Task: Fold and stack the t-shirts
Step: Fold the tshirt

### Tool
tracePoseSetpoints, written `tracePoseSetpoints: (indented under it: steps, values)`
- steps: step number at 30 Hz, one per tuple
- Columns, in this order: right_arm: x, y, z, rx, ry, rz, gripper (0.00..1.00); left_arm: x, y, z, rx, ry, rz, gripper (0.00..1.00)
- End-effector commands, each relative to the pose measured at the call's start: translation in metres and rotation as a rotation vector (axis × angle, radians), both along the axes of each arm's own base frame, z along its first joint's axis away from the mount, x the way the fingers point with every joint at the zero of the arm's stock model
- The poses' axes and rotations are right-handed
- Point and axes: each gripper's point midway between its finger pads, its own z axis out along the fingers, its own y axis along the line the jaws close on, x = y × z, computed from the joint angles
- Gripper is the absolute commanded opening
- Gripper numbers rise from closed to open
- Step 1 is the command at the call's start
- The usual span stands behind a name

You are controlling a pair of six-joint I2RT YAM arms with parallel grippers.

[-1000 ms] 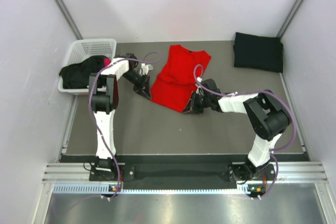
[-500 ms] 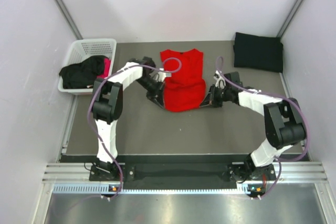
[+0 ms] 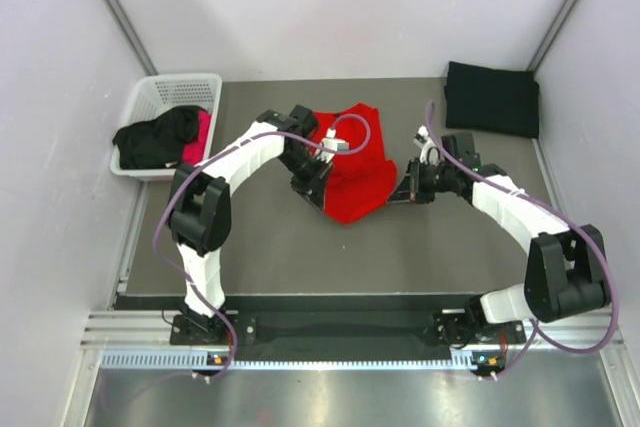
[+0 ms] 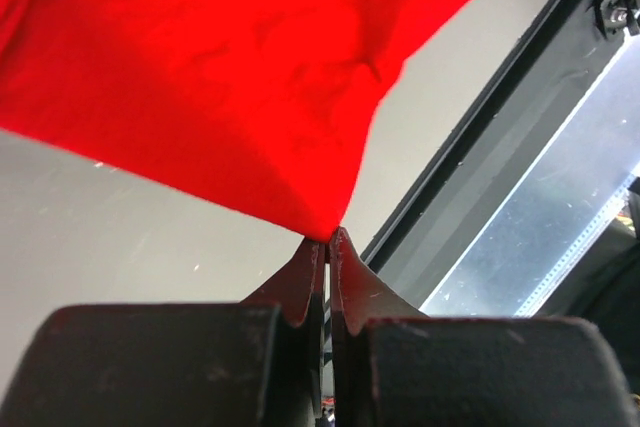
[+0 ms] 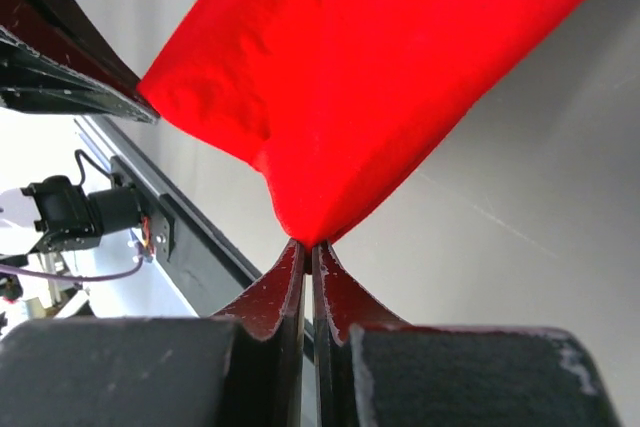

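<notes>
The white lattice basket (image 3: 175, 80) at the counter's (image 3: 290, 247) back left holds crumpled black cloth (image 3: 150, 142) and some pink cloth (image 3: 203, 127), probably shirts. Mid-counter, the red t-shirt (image 3: 352, 172) is pinched at opposite edges by the left claw (image 4: 328, 245) and the right claw (image 5: 306, 247). A folded black t-shirt (image 3: 492, 97) lies back right.

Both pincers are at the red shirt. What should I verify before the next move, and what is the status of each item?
1. Left pincer shut on the bright red cloth t-shirt: ok.
2. Right pincer shut on the same shirt: ok.
3. Red shirt spread flat: not ok, it is bunched between the arms.
4. Held corners lifted off the grey table: ok.
5. Folded black cloth t-shirt at far right lies apart from both pincers: ok.
</notes>
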Motion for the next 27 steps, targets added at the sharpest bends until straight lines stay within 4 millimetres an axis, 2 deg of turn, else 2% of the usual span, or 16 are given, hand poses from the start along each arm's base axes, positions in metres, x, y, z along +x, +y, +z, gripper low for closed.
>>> tracePoseSetpoints:
  steps: [1, 4, 6, 12, 13, 14, 20, 27]
  values:
    - [0.021, -0.001, 0.040, 0.024, -0.132, 0.012, 0.00, 0.007, 0.004, 0.038, -0.041, -0.114, -0.017, 0.00]
    - [0.035, -0.001, 0.051, 0.022, -0.168, 0.005, 0.00, 0.015, 0.007, 0.047, -0.046, -0.148, -0.004, 0.00]
    - [0.045, 0.000, 0.050, 0.018, -0.172, 0.004, 0.00, 0.024, 0.011, 0.052, -0.046, -0.172, 0.013, 0.00]
    - [0.079, 0.005, 0.053, 0.020, -0.206, -0.013, 0.00, 0.060, 0.030, 0.066, -0.078, -0.225, 0.101, 0.00]
    - [0.087, 0.006, 0.058, 0.024, -0.224, -0.015, 0.00, 0.067, 0.031, 0.069, -0.087, -0.237, 0.109, 0.00]
    - [0.093, 0.008, 0.053, 0.022, -0.218, -0.015, 0.00, 0.074, 0.035, 0.070, -0.090, -0.248, 0.126, 0.00]
    - [0.130, 0.014, 0.065, 0.034, -0.272, -0.030, 0.00, 0.115, 0.031, 0.079, -0.118, -0.324, 0.150, 0.00]
    - [0.178, 0.020, 0.081, 0.048, -0.338, -0.051, 0.00, 0.175, 0.025, 0.087, -0.175, -0.415, 0.206, 0.00]
